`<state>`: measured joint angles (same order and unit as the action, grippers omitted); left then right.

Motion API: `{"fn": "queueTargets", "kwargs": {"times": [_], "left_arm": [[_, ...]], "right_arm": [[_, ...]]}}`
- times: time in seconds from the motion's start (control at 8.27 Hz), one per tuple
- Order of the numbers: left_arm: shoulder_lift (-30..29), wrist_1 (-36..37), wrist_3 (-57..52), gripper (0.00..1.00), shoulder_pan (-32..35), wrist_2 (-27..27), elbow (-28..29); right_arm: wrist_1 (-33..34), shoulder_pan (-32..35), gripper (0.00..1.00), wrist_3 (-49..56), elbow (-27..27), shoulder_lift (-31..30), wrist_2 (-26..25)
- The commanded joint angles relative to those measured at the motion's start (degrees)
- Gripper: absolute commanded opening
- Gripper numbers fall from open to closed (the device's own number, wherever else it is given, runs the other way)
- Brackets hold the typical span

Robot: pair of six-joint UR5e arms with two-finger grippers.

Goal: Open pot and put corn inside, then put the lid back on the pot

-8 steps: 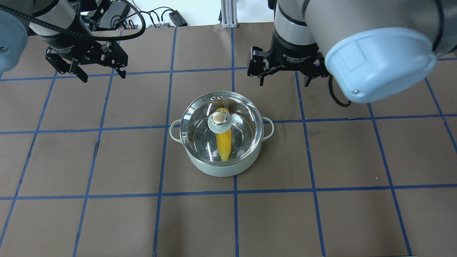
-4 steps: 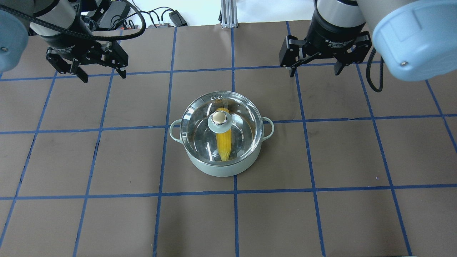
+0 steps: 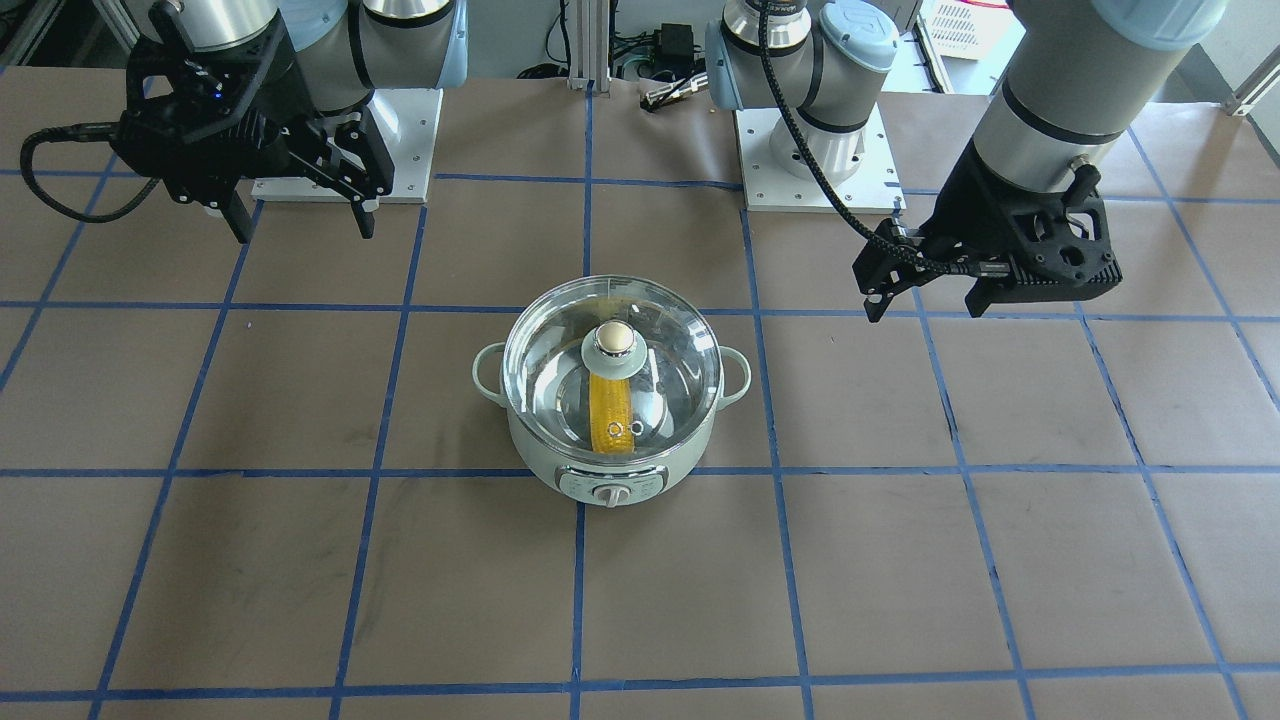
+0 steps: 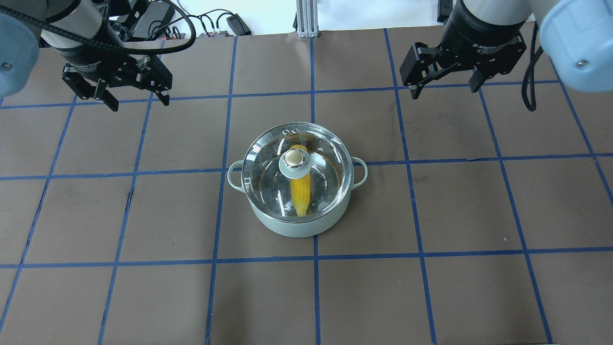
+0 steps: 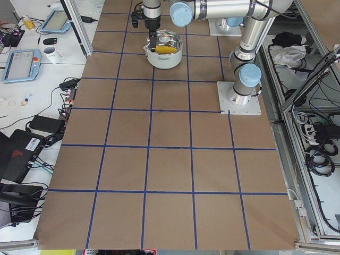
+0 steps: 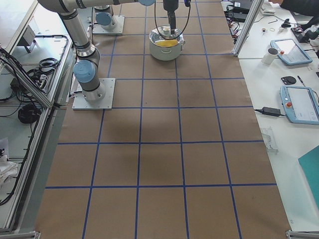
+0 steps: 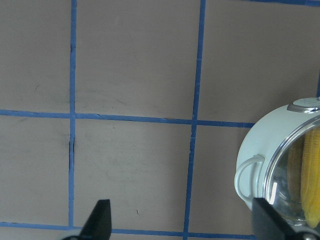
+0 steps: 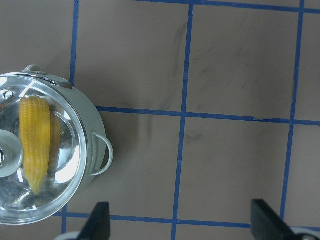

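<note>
The pot (image 4: 297,226) sits in the middle of the brown gridded surface (image 4: 143,215), with the glass lid (image 4: 266,179) seated squarely on its rim. Through the glass I can see the corn (image 4: 300,194) lying inside. Both arms hang well apart from the pot, one to each side. The left pincer (image 4: 139,104) is spread wide and empty, and the right pincer (image 4: 443,92) gapes likewise, holding nothing.
</note>
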<state>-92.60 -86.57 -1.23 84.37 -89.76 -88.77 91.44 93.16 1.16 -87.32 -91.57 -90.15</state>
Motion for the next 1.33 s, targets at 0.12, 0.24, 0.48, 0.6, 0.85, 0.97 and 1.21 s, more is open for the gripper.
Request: {"fn": "queueTargets", "kwargs": {"times": [0.12,0.24,0.48,0.6,0.85,0.97,1.21], "left_arm": [[0.0,0.0,0.0,1.0,0.0,0.0,0.0],[0.0,0.0,0.0,1.0,0.0,0.0,0.0],[0.0,0.0,-0.1,1.0,0.0,0.0,0.0],[0.0,0.0,-0.1,1.0,0.0,0.0,0.0],[0.0,0.0,-0.1,1.0,0.0,0.0,0.0],[0.0,0.0,-0.1,1.0,0.0,0.0,0.0],[0.0,0.0,-0.1,1.0,0.0,0.0,0.0]], "right_arm": [[0.1,-0.8,1.0,0.9,0.0,0.0,0.3],[0.2,-0.8,1.0,0.9,0.0,-0.1,0.4],[0.2,-0.8,1.0,0.9,0.0,-0.1,0.3],[0.1,-0.8,1.0,0.9,0.0,-0.1,0.3],[0.1,-0.8,1.0,0.9,-0.1,-0.1,0.2],[0.0,-0.8,1.0,0.9,-0.1,-0.2,0.1],[-0.1,-0.6,1.0,0.9,-0.2,-0.8,0.1]]}}
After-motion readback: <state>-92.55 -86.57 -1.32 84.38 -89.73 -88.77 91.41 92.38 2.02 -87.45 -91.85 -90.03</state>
